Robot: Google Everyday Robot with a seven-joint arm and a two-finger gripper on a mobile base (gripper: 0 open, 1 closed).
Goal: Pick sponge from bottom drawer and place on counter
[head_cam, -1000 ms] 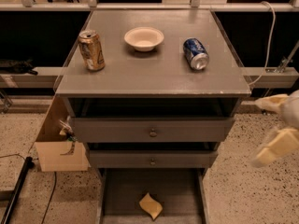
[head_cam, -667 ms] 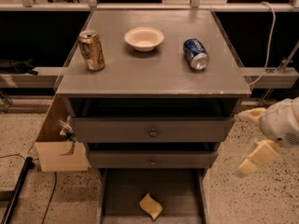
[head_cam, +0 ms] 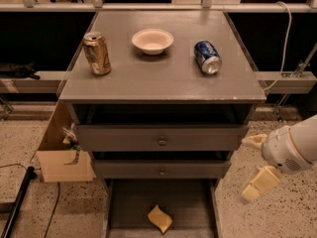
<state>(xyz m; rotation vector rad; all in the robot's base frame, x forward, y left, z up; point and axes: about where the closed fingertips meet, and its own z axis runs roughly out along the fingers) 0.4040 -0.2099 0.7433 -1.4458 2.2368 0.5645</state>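
Hand (head_cam: 256, 163) beside cabinet (head_cam: 124, 139), spread wide, empty; sponge (head_cam: 160, 218) well apart in bottom drawer (head_cam: 130, 202).

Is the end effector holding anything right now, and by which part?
Nothing. The end effector is open, right of the bottom drawer, where the sponge lies.

The end effector (head_cam: 255, 163) has slid left and down, leaving the right edge of the frame for the lower right. A second ago its upper finger was about level with the front edge of the desk (head_cam: 163, 90). Now that finger (head_cam: 253, 141) is level with the upper knobbed drawer front (head_cam: 124, 139), just off its right end. The lower finger (head_cam: 258, 184), spread well apart from it, is level with the top of the open bottom drawer (head_cam: 138, 202). More of the white wrist (head_cam: 292, 148) behind them has come into the frame
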